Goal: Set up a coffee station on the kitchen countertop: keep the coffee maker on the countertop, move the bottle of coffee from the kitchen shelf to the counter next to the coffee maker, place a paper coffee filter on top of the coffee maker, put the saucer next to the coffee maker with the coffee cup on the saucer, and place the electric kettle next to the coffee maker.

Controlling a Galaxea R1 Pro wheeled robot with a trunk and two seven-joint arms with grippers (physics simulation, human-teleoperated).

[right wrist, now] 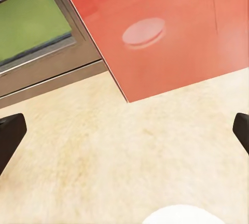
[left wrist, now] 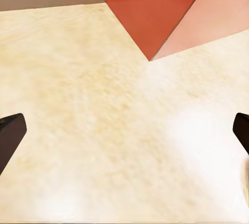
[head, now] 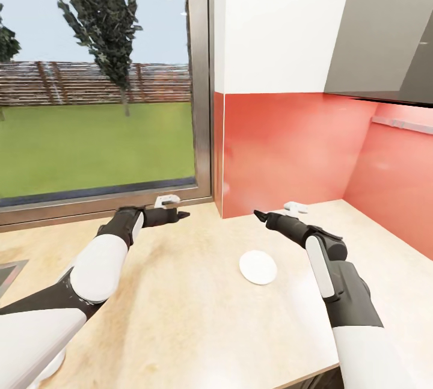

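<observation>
Item: saucer (head: pixel 258 267), lying flat and bare on the kitchen countertop (head: pixel 180 317), near the red backsplash corner. We hold nothing: left gripper (head: pixel 180 215) and right gripper (head: pixel 260 216) both spread apart, hovering. We judge cup placement and remaining items outstanding.

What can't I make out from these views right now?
- Saucer: cut off by the right wrist view's edge.
- Small white object behind the left gripper: partly hidden, head view.
- White object behind the right gripper: too small to identify.
</observation>
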